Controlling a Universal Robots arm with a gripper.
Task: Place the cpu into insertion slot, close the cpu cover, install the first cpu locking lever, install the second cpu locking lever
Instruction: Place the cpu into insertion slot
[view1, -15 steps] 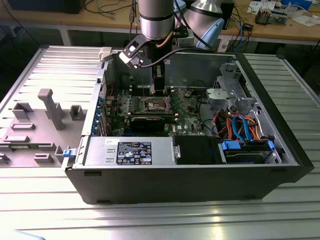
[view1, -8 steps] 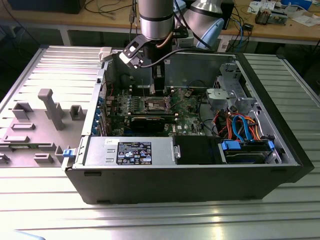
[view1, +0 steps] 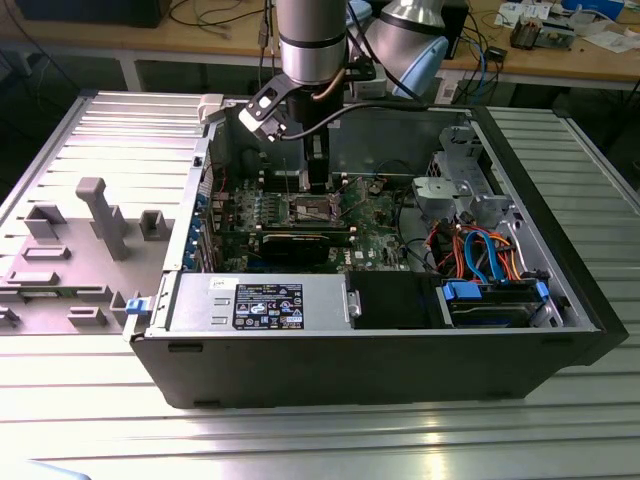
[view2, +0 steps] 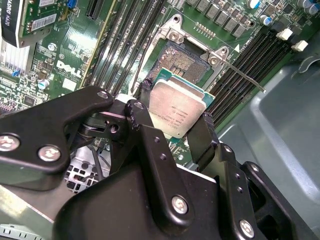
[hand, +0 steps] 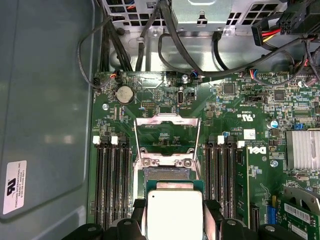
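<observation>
My gripper (view2: 172, 116) is shut on the cpu (view2: 178, 113), a silver-topped square chip pinched by its edges between two black fingers (hand: 139, 210). In both wrist views the chip hangs just above the near side of the insertion slot (view2: 182, 60), whose dark pinned centre lies open. The cpu cover (hand: 167, 134), a silvery window frame, is swung open on the far side of the slot (hand: 167, 173). A thin locking lever (view2: 247, 77) sticks out unlatched beside the socket. In the exterior view the arm reaches down into the case, with the gripper (view1: 317, 178) over the socket (view1: 316, 208).
Black memory slots (hand: 112, 185) flank the socket on both sides. A finned heat sink (hand: 302, 148), cables (hand: 200, 70) and the grey case wall (hand: 45, 100) surround the board. The exterior view shows a power supply (view1: 265, 303), a drive cage (view1: 495, 300) and a grey fixture plate (view1: 70, 250).
</observation>
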